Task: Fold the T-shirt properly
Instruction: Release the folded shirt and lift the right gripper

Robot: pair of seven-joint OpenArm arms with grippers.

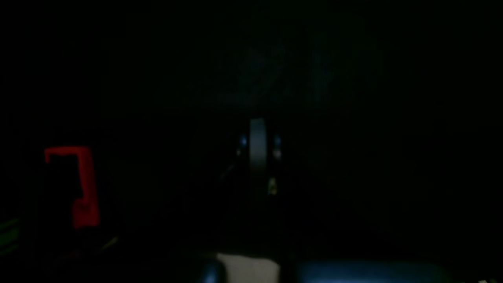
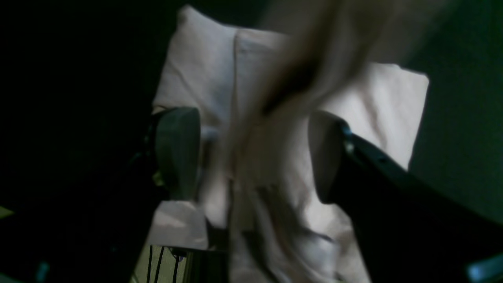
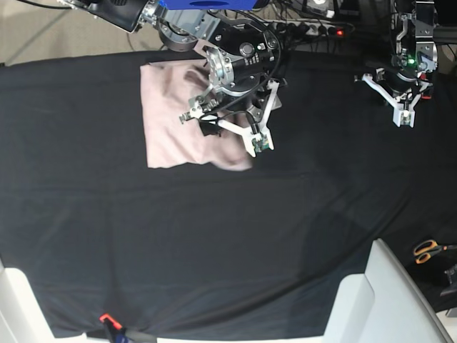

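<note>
The pale pink T-shirt (image 3: 175, 121) lies folded into a rough rectangle on the black cloth at the back left of the base view. My right gripper (image 3: 225, 132) hovers over its right edge with the jaws wide apart. In the right wrist view the T-shirt (image 2: 389, 102) fills the middle. A blurred fold of it runs between the two fingers (image 2: 177, 153), which do not grip it. My left gripper (image 3: 405, 111) is at the back right, far from the shirt. In the dark left wrist view its pads (image 1: 258, 153) are pressed together on nothing.
A large black cloth (image 3: 214, 243) covers the table. Orange-handled scissors (image 3: 427, 250) lie at the right edge. A white object (image 3: 382, 300) stands at the front right and a red clip (image 3: 106, 319) at the front edge. Cables and a power strip (image 3: 321, 28) run along the back.
</note>
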